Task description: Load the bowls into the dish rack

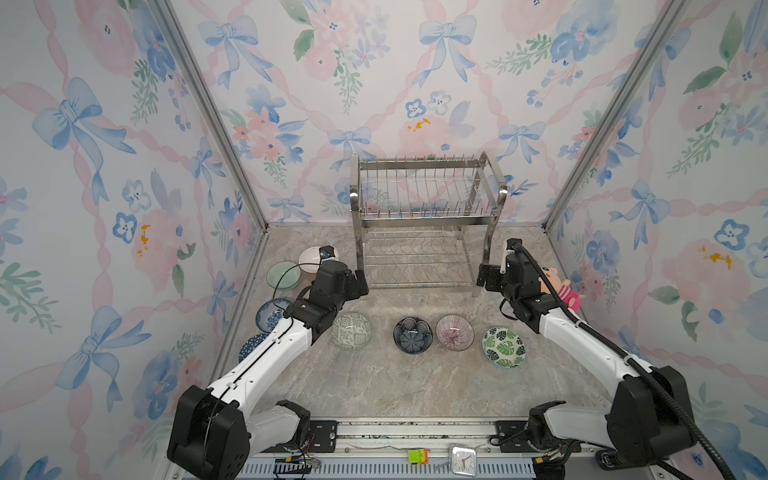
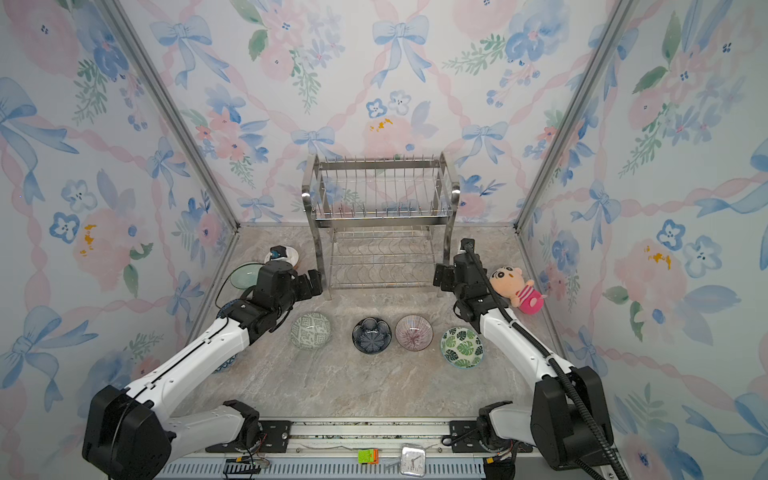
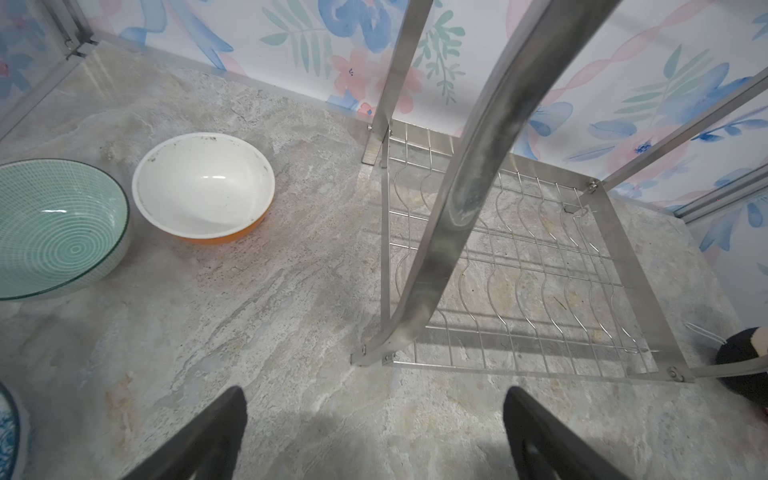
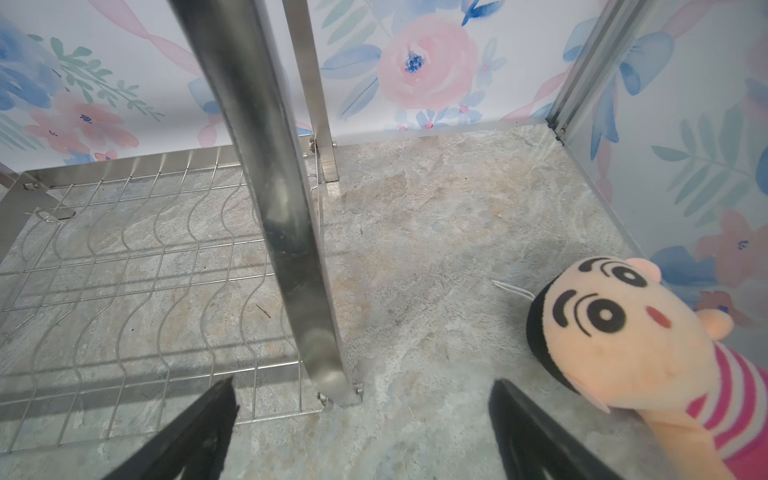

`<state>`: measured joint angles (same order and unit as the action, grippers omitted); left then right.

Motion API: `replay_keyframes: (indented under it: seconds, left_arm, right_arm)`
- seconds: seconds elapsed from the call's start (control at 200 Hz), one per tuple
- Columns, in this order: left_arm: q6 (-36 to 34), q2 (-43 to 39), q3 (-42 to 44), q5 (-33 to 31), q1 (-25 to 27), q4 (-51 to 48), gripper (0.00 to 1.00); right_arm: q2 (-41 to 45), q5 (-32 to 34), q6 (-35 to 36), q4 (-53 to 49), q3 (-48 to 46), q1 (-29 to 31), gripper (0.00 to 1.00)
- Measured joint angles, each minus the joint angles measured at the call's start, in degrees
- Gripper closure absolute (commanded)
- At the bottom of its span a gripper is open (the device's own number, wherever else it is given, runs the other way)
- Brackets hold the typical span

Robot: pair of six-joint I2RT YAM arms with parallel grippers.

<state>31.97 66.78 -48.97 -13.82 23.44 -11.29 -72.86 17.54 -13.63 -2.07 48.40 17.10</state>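
The steel dish rack (image 1: 428,216) (image 2: 380,216) stands at the back with both tiers bare. In front of it lie a green geometric bowl (image 1: 351,330), a navy petal bowl (image 1: 411,335), a pink-striped bowl (image 1: 454,332) and a green leaf bowl (image 1: 503,347). At the left sit a pale green bowl (image 3: 58,228), an orange-and-white bowl (image 3: 203,187) and a blue floral bowl (image 1: 270,313), the last partly under my left arm. My left gripper (image 3: 374,392) (image 1: 361,282) is open and empty by the rack's front left leg (image 3: 457,199). My right gripper (image 4: 363,382) (image 1: 482,274) is open and empty by the front right leg (image 4: 286,208).
A pink plush doll (image 4: 623,332) (image 2: 517,289) lies right of my right gripper, near the right wall. A small clock (image 1: 463,459) and a green-orange block (image 1: 417,456) sit on the front rail. Flowered walls close in three sides.
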Motion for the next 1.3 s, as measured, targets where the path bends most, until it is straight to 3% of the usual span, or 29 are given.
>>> replay_keyframes:
  seconds: [0.135, 0.33, 0.655, 0.875, 1.005, 1.105, 1.3]
  left_arm:
    - [0.04, -2.75, 0.07, 0.94, -2.25, -4.07, 0.02]
    - [0.24, -5.53, 0.85, 3.65, -5.14, -8.96, 0.02]
    - [1.6, -4.35, 6.47, 17.33, -12.59, -12.22, 0.02]
    - [3.32, -4.2, 11.67, 21.55, -13.16, -13.73, 0.02]
    - [5.25, -3.91, 12.39, 21.84, -13.35, -13.57, 0.16]
    - [7.23, -3.87, 14.38, 21.35, -13.35, -11.98, 0.32]
    - [8.85, -3.82, 17.31, 20.13, -13.4, -11.06, 0.45]
  right_arm:
    - [4.59, 0.92, -2.05, -0.74, -3.43, 0.24, 0.04]
    - [8.68, -3.54, -2.29, -0.39, -6.54, 0.59, 0.03]
    - [0.2, -2.47, -1.31, -2.64, 0.13, 14.1, 0.03]
    - [-6.49, 0.44, -0.79, -4.02, 3.67, 20.65, 0.03]
    - [-9.25, 1.36, -0.79, -4.22, 5.29, 22.58, 0.03]
    - [-9.92, 1.86, -0.87, -4.24, 5.53, 23.21, 0.03]
    - [-10.01, 2.36, -0.96, -4.26, 5.6, 23.26, 0.03]
